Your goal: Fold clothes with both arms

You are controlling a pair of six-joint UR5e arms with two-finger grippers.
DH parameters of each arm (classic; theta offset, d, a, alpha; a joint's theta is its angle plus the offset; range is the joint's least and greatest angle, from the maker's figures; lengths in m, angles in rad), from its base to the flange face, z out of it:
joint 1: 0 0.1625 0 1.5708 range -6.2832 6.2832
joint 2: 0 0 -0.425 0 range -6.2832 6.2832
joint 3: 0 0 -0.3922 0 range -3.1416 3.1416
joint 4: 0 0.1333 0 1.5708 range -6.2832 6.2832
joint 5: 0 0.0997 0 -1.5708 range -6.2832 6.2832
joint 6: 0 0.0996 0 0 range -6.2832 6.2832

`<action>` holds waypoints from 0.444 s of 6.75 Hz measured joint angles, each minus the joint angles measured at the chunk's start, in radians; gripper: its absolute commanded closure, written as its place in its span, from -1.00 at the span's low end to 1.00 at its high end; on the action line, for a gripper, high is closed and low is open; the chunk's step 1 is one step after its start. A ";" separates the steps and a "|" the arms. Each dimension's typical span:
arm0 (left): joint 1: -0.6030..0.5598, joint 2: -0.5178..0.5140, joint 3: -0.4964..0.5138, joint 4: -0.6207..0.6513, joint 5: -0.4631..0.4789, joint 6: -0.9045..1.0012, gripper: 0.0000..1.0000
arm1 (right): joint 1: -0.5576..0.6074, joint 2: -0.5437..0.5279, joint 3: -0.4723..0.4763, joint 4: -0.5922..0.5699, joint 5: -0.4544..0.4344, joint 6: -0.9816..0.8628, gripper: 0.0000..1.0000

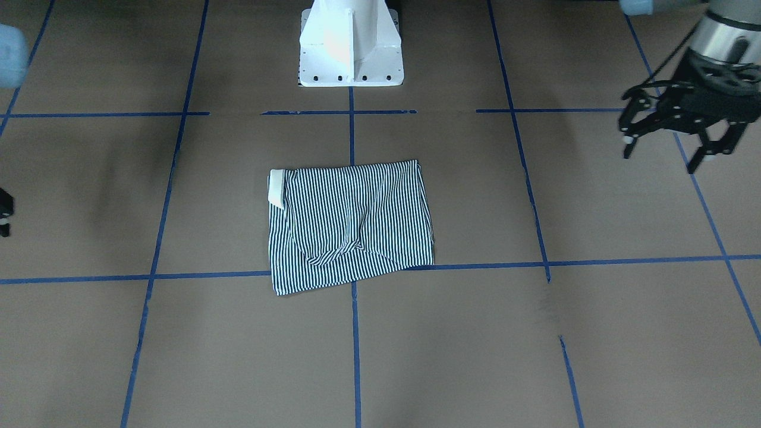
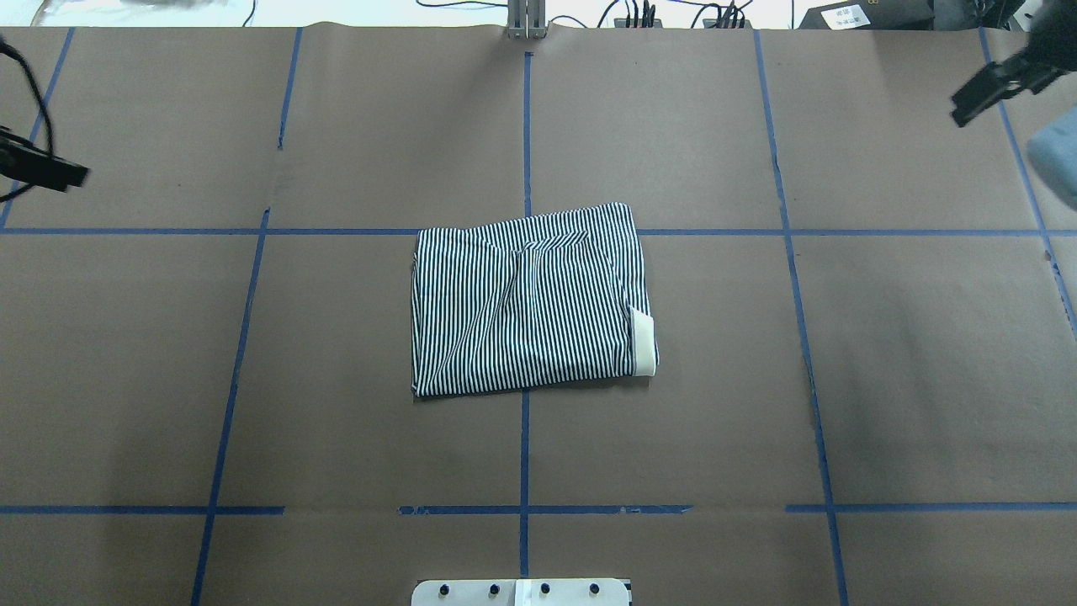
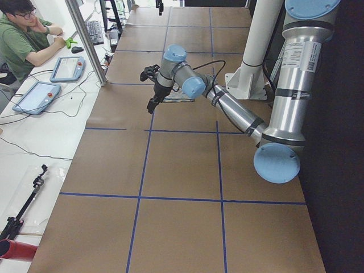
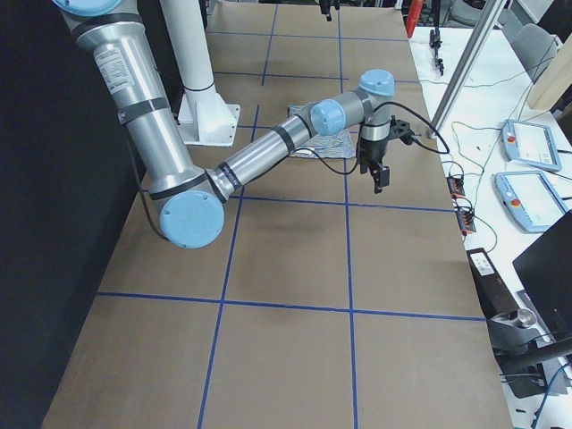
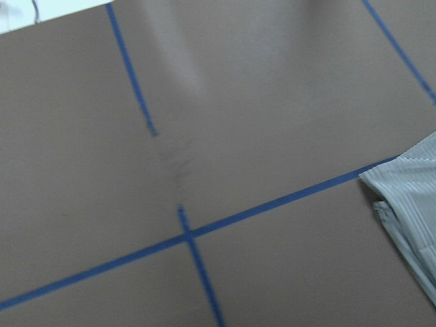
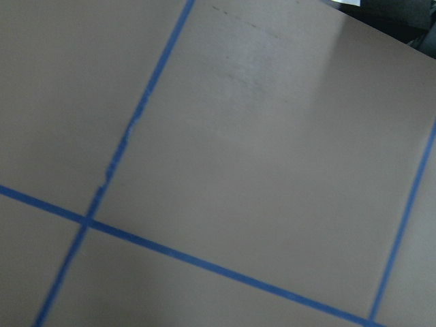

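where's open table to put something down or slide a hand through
Bare brown table on both sides of the folded shirt, out past the blue tape lines, and in the strip between the shirt and the white pedestal base. Taken: the middle under the shirt. The left arm and right arm hang over the far corners.

No legible text, label, brand or number anywhere.

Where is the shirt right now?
In the overhead view the shirt lies folded at the centre of the table, straddling the middle tape line, forward of the white base.
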 measured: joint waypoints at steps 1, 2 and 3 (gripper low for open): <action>-0.135 0.043 0.050 0.002 -0.072 0.152 -1.00 | 0.076 -0.094 0.002 -0.001 0.027 -0.094 -1.00; -0.242 0.093 0.101 0.000 -0.137 0.234 -1.00 | 0.132 -0.199 0.004 0.002 0.037 -0.130 -1.00; -0.297 0.141 0.165 -0.007 -0.169 0.267 -1.00 | 0.173 -0.288 0.004 0.004 0.039 -0.138 -1.00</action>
